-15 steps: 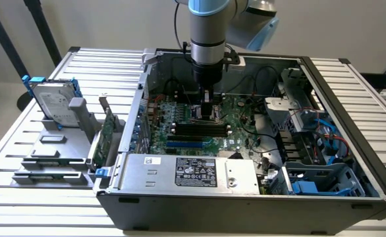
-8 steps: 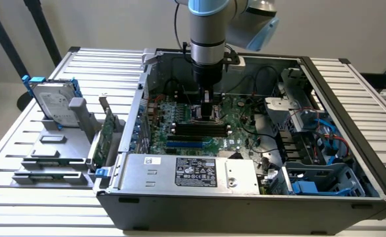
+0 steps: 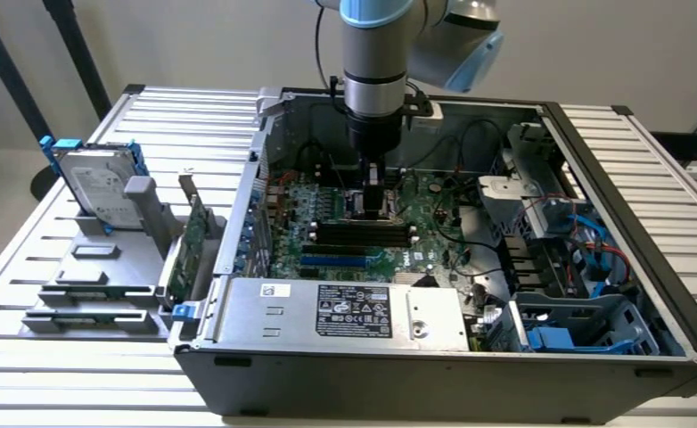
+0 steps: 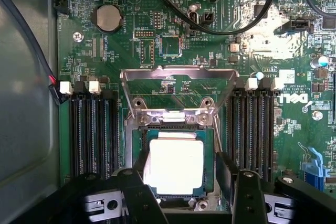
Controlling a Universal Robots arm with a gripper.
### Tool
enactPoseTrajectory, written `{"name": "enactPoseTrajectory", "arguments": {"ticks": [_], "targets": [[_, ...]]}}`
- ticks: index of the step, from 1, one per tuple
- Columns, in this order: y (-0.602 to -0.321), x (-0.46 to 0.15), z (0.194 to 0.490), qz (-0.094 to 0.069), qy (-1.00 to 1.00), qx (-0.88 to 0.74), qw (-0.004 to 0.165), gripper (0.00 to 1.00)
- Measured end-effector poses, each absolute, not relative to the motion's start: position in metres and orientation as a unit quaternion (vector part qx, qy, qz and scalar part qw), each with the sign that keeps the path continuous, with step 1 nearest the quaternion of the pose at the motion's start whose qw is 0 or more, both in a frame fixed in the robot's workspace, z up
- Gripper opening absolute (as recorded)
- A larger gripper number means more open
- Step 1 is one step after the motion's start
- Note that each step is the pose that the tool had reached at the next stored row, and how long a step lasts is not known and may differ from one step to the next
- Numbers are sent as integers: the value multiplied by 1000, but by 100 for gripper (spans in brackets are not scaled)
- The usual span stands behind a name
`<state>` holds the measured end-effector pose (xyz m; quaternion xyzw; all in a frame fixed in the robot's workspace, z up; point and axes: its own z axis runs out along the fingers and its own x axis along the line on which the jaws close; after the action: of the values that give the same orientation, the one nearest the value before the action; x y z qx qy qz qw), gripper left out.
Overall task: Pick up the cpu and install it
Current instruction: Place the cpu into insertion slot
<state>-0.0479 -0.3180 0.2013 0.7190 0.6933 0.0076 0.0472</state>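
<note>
Pincer [image 4: 182, 178] low over the socket of a green motherboard [image 4: 157, 43], its matte black fingers [image 4: 137, 195] apart and standing either side of the cpu [image 4: 176, 165], which lies flat in the socket directly between them. The cpu is a thin square with rounded corners and a dull, pale silver lid, edged by a narrow green border. One finger sits against that border; a dark sliver shows at the other. Just beyond the fingertips, a bright stamped-metal retention frame [image 4: 178, 80] stands hinged open. Ranks of long black memory slots [image 4: 92, 129] flank the pincer on both sides, close to the socket walls. Farther out lie a round silver coin cell [image 4: 107, 18] and looping black cables [image 4: 239, 27]. In the exterior view the pincer [image 3: 373, 201] reaches straight down into an open grey steel computer case [image 3: 444, 366], whose walls stand well apart from it, on a ribbed aluminium table [image 3: 75, 388].
</note>
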Motion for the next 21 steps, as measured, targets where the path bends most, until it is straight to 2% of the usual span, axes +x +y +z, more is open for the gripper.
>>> {"name": "enactPoseTrajectory", "arguments": {"ticks": [9,17,21], "targets": [[-318,-48,202,9,697,715,46,62],[-318,-48,203,23,699,714,31,62],[-318,-48,201,25,699,715,30,62]]}}
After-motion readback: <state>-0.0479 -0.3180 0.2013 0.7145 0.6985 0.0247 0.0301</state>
